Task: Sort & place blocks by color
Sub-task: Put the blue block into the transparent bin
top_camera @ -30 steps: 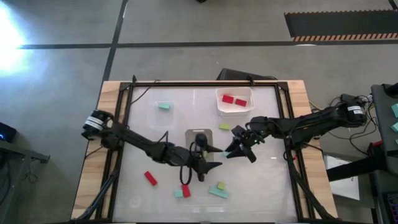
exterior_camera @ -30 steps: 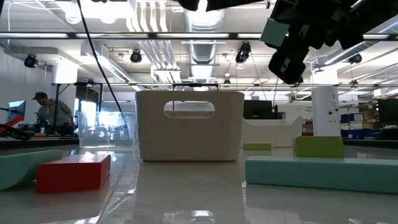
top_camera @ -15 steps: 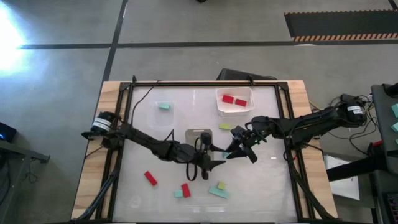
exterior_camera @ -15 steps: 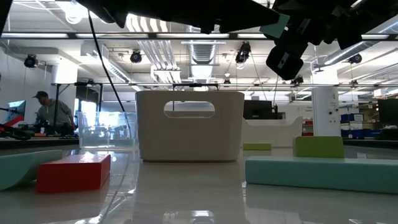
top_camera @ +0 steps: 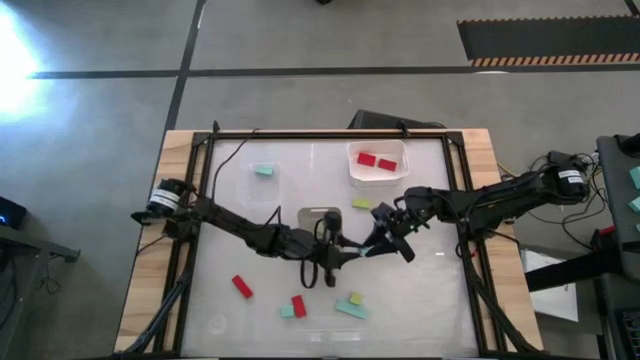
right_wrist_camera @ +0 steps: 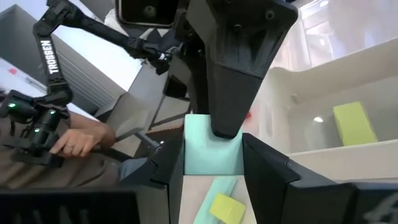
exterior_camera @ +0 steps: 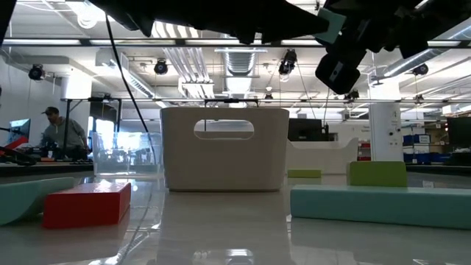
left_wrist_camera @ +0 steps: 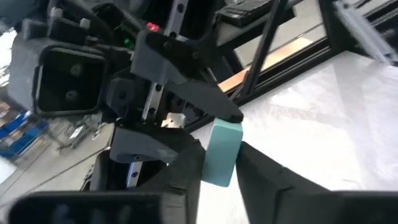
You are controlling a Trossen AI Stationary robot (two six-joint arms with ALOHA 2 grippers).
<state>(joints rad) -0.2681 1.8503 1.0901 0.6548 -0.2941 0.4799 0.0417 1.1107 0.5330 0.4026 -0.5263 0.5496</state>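
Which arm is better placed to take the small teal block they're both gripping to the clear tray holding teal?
Left. The left gripper and right gripper both clasp the small teal block, but the clear tray lies on the left arm's side.

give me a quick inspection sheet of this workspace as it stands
surface: white tabletop inside a dark frame on a wooden base.
job's things: two red blocks in the white bin; one teal block in the clear container; a teal block held between both grippers in mid-air; loose red, teal and yellow-green blocks near the table's front edge; one yellow-green block by the bin.
clutter: nothing seen.
grippers: left gripper and right gripper meet at table centre, both gripping the same teal block.
cables: black cable loops over the table's far left.
surroundings: a person at a bench behind; a hand on a controller in the right wrist view.
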